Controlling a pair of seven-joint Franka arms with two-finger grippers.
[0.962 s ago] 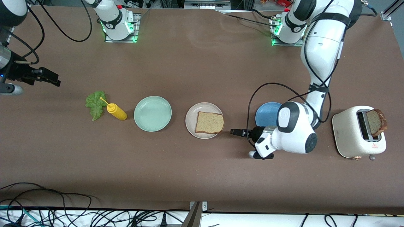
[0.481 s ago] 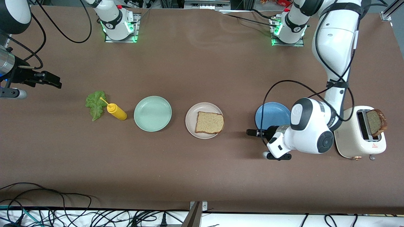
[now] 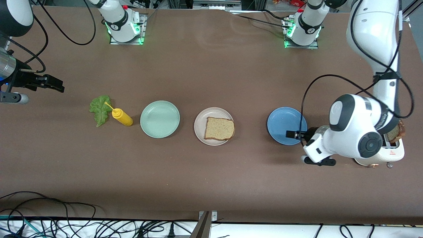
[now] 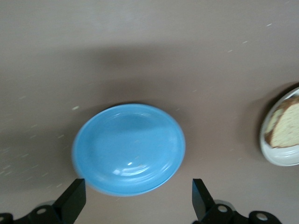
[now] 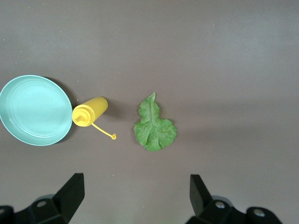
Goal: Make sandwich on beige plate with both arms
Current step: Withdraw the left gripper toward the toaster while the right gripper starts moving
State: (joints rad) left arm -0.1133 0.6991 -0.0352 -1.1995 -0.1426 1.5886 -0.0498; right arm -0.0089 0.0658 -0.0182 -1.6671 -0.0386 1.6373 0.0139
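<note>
One tan bread slice (image 3: 219, 128) lies on the beige plate (image 3: 200, 127) in the middle of the table. A second slice (image 3: 396, 133) sticks out of the toaster, mostly hidden by the left arm. The green lettuce leaf (image 3: 100, 109) lies flat toward the right arm's end, also in the right wrist view (image 5: 154, 126). My left gripper (image 3: 292, 134) hangs open and empty over the blue plate (image 4: 128, 148); the beige plate's rim (image 4: 280, 158) and bread (image 4: 286, 130) show at that view's edge. My right gripper (image 3: 53, 84) is open and empty, up over the table short of the lettuce.
A yellow squeeze bottle (image 3: 121, 117) lies beside the lettuce, with the mint-green plate (image 3: 160, 119) between it and the beige plate. The white toaster (image 3: 393, 153) stands at the left arm's end, under that arm's wrist. Cables run along the table's front edge.
The left arm has swung away from the beige plate toward the toaster, its open gripper now over the blue plate. The right gripper has barely shifted.
</note>
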